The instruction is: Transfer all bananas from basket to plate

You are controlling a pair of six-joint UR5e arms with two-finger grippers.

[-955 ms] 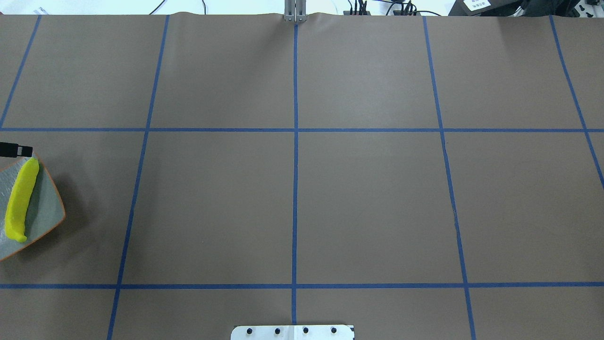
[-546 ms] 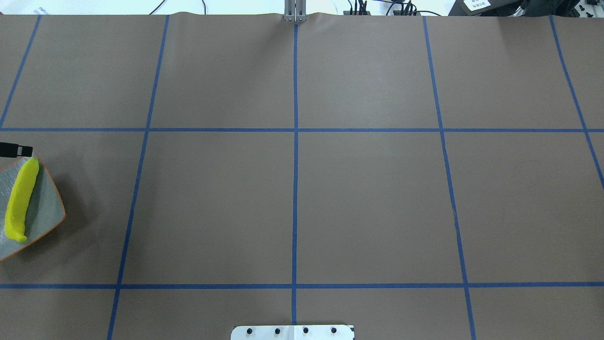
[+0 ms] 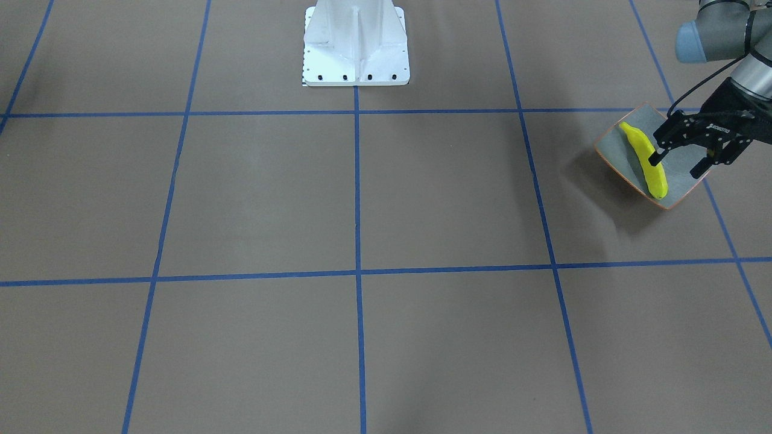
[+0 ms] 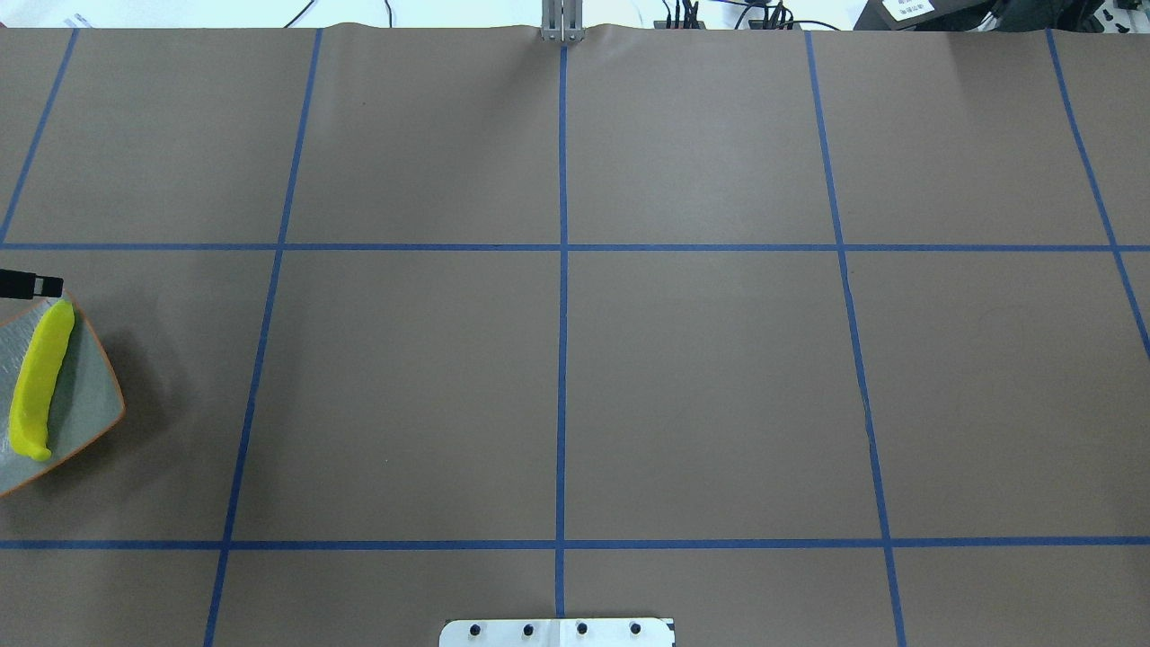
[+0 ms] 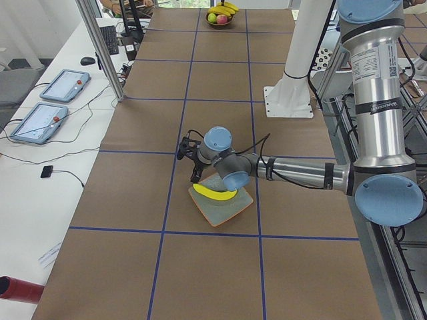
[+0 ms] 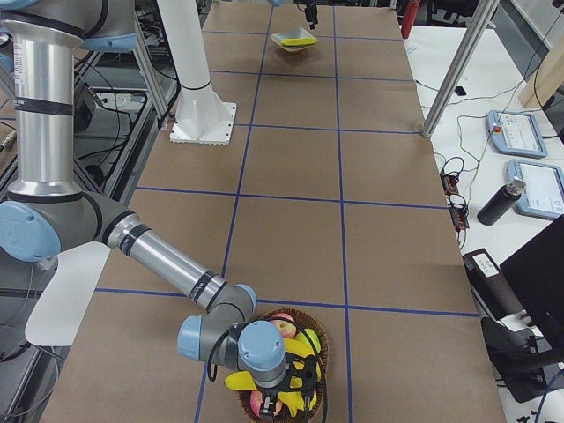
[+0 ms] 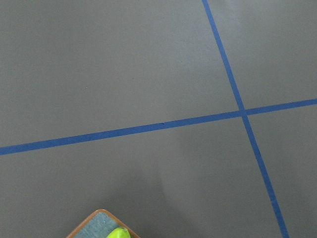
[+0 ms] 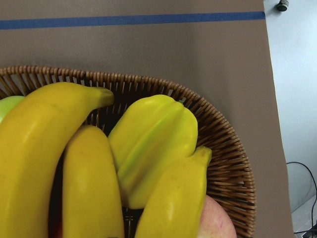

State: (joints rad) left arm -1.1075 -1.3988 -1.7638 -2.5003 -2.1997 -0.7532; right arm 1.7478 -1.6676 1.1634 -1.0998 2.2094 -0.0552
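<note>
Presently the left gripper (image 3: 677, 164) is held over the plate (image 3: 608, 158), its jaws spread wide with nothing gripped between them. One fingertip (image 3: 653, 160) is seen crossing the greener banana (image 3: 638, 143) in the front-facing view, though whether the fruit is touched cannot be told. That banana is laid lengthwise on the plate directly below the gripper, and from overhead only a single black fingertip is caught, just past the banana's far end at the frame's edge. The right gripper (image 6: 295, 392) is lowered into the basket (image 8: 223, 139) at the other end of the table (image 4: 701, 386), well apart from the left gripper. It is shown only from the side, but its jaws are wide open. Straight beneath it, three deeper yellow bananas (image 8: 91, 188) are packed side by side in the basket. A ribbed yellow-green fruit (image 8: 153, 134) is wedged among them, and a reddish fruit (image 8: 218, 220) is tucked under the nearest banana's end, against the wicker rim.
</note>
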